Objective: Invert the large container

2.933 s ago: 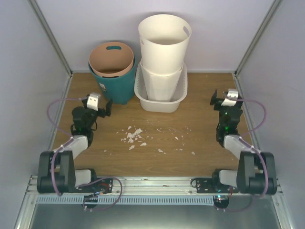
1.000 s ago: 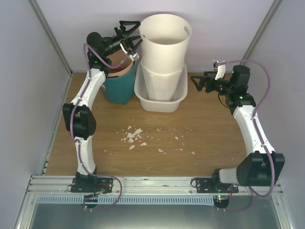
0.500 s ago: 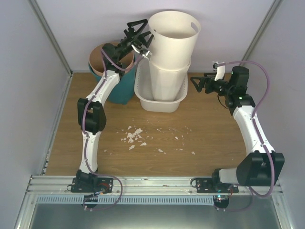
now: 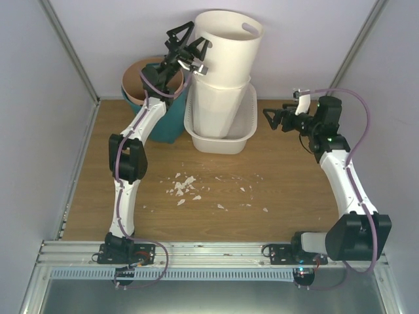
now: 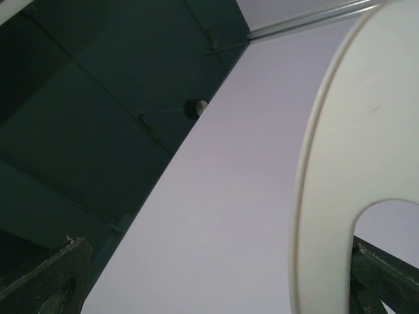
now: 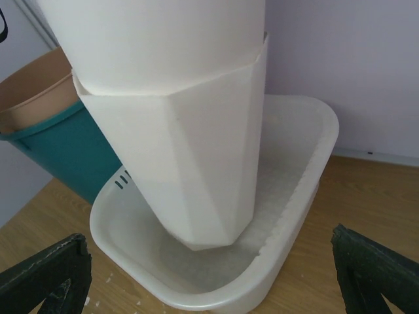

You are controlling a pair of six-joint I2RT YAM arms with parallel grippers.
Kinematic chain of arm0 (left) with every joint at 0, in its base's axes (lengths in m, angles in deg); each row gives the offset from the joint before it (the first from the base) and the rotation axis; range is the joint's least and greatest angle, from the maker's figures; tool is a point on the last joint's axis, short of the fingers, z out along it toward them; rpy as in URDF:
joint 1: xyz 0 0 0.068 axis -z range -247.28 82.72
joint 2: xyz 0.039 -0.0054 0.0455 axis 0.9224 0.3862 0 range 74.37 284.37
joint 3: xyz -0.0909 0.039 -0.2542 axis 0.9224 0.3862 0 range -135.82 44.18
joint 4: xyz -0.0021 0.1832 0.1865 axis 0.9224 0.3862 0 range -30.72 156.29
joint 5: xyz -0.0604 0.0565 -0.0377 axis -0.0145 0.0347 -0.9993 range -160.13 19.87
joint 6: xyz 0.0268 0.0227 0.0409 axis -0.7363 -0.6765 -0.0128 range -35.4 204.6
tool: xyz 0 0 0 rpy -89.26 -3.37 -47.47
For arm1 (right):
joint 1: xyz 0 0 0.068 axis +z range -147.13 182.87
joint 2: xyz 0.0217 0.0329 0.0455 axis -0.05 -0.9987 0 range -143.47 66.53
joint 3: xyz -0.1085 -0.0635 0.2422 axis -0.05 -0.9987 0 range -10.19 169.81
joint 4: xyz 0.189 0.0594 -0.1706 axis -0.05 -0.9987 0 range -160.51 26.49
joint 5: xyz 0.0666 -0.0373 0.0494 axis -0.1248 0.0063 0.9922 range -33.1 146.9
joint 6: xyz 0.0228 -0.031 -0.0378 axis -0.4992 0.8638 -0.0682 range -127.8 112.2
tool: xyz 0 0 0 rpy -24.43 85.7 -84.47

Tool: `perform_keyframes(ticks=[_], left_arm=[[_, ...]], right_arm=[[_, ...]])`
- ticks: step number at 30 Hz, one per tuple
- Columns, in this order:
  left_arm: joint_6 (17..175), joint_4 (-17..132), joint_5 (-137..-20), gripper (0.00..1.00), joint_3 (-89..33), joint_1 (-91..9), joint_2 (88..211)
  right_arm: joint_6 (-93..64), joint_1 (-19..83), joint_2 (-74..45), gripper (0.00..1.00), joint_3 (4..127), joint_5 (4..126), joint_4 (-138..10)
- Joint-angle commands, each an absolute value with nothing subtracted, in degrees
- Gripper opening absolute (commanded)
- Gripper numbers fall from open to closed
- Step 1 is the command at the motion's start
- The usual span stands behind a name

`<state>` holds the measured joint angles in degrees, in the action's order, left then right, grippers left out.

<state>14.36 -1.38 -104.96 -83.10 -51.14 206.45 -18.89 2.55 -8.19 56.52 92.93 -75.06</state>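
Top external: the large container (image 4: 220, 146) sits right way up at the back middle of the table (image 4: 288, 190), opening upward. A white octagonal bin (image 4: 219, 111) stands in it, and a white round bin (image 4: 228, 52) is nested in that one's top. A teal bin (image 4: 163, 121) stands just beside the container on its left. White crumbs (image 4: 185, 186) lie scattered mid-table, well apart from the container. The left arm reaches up and back. The left gripper (image 4: 191, 36) is at the left side of the round bin's rim with its jaws spread wide. The right gripper (image 4: 270, 118) hangs just to the right of the container, pointing at it. Its jaws are open and it touches nothing.

Left wrist: both dark fingers (image 5: 46, 281) show in the bottom corners, far apart. The round bin's rim, with a handle cut-out, lies between them, close to the right-hand finger. Contact cannot be told. Nothing is clamped.

Right wrist: fingers (image 6: 373, 268) sit at the two bottom corners, wide apart, with nothing between them. Ahead is the container with small slots in its left wall. The octagonal bin stands tilted in it, base on the container's floor, its top leaning left. The teal bin is behind on the left.
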Motion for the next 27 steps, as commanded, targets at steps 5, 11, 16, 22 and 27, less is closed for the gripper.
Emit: perform_keyframes(ticks=[5, 11, 16, 22, 27], left_arm=[[13.55, -13.36, -102.15, 0.99, -85.67, -50.42, 204.65], [12.25, -17.14, -102.71, 0.99, -81.93, -49.31, 202.70], [12.49, -18.99, -101.63, 0.99, -78.71, -48.47, 200.55], [12.03, -23.94, -101.19, 0.99, -71.26, -48.30, 197.60], [11.89, -27.59, -100.47, 0.99, -65.71, -48.10, 195.57]], right_arm=[[-26.06, 2.87, -7.62, 1.00, 53.09, 92.10, -67.87], [-34.20, 8.15, -13.94, 1.00, 61.84, 85.96, -67.82], [-40.47, 10.79, -21.09, 1.00, 68.89, 85.04, -68.61], [-40.29, 13.58, -25.78, 1.00, 72.87, 81.02, -69.71], [-39.52, 14.55, -27.44, 1.00, 72.93, 80.24, -71.10]])
